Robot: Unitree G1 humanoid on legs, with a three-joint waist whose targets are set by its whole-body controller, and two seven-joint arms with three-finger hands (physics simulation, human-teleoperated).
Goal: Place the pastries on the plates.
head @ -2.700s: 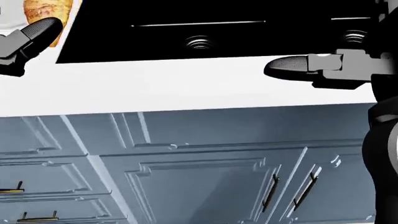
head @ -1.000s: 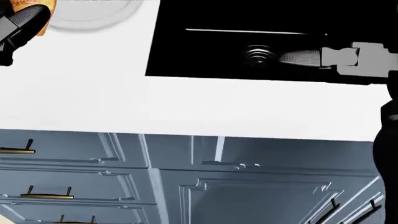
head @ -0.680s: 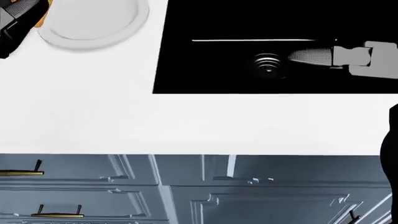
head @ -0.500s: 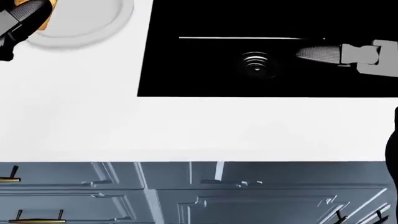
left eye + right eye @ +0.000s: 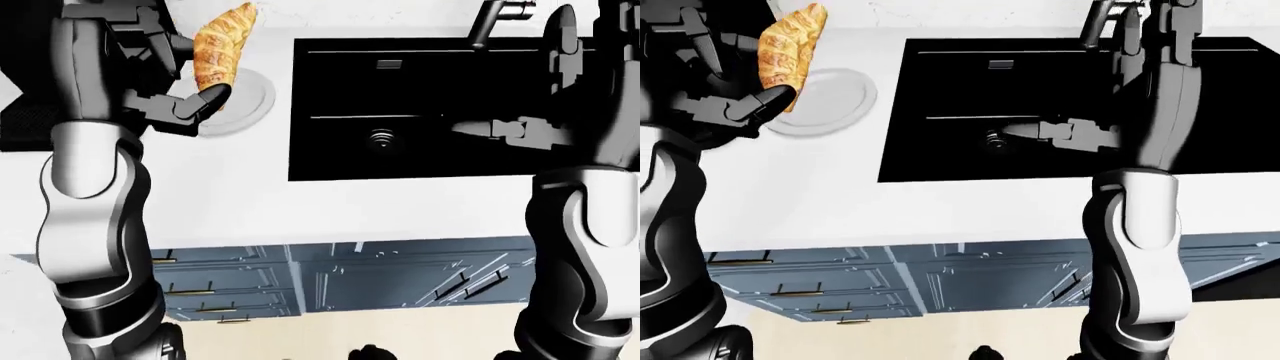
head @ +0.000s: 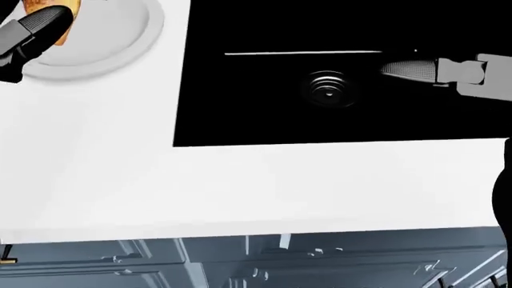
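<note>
A golden croissant stands upright in my left hand, whose fingers close round its lower part. It hangs over the left edge of a round white plate on the white counter. In the head view only the croissant's tip and one dark fingertip show at the top left beside the plate. My right hand hovers over the black sink with a finger stretched out and nothing in it.
The black sink basin has a round drain and a faucet at its top edge. Blue-grey cabinet doors and drawers with brass handles run under the counter edge. A dark stovetop corner lies at the left.
The camera has tilted, so counter and sink slid down in the head view. My left hand stays shut on the croissant by the plate; the right hand still hovers over the sink.
</note>
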